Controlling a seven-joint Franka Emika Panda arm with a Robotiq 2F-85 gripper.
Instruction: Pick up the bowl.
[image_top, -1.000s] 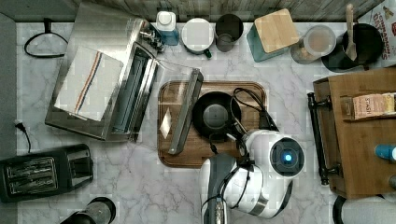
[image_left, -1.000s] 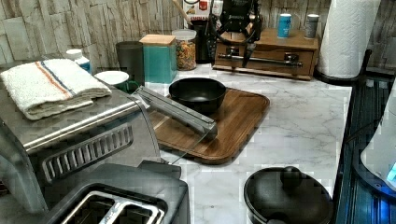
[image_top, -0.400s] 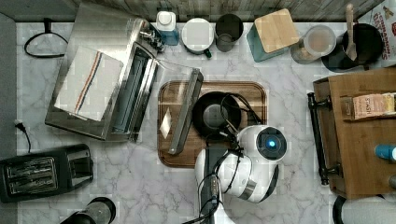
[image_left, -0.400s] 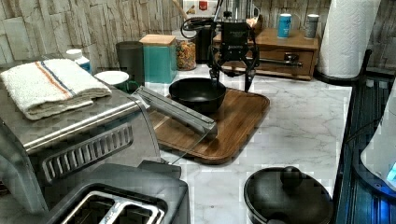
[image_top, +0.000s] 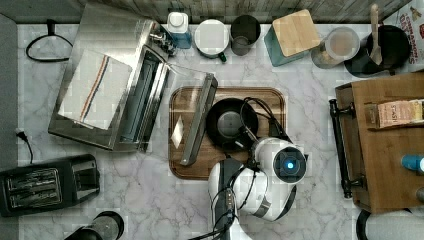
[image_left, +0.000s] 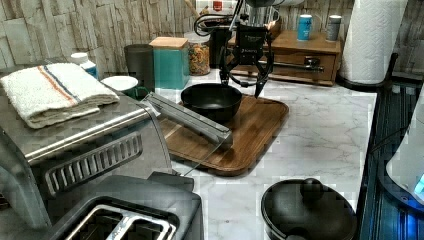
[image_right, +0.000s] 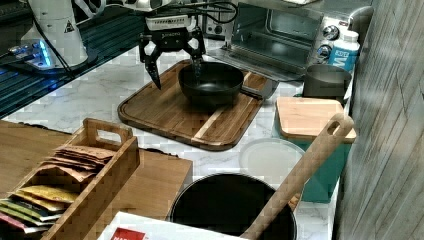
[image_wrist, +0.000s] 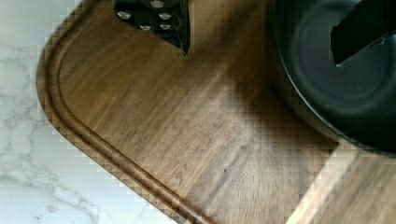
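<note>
The bowl (image_top: 231, 124) sits upright, mouth up, on the wooden tray (image_top: 270, 100) in the middle of the marble table (image_top: 310, 80); in the top view it lies a little towards 9 o'clock of the tray's centre, just beside the lowered glass door of the toaster oven (image_top: 125, 95); being round, it has no long axis to speak of, and its flat bottom faces straight down.

The hand (image_left: 242, 86) hangs above the bowl's rim with its two fingers spread wide and holding nothing; in the left view one finger (image_left: 223, 77) stands over the bowl's far rim and the other (image_left: 260, 85) points down outside it, over bare tray; the right view shows the same straddle, one tip (image_right: 197, 67) over the bowl's inside and one (image_right: 154, 76) outside at the right view's 9 o'clock; the wrist view agrees, one finger over the dark interior and the other over wood.

The step in hand looks like the approach, with the rim lined up between the fingers; I judge the next move calls for a straight descent until the wall sits between the pads, then a firm close on the thin rim; the glossy wall may slip, and a one-sided pinch could tip the bowl as it lifts.
</note>
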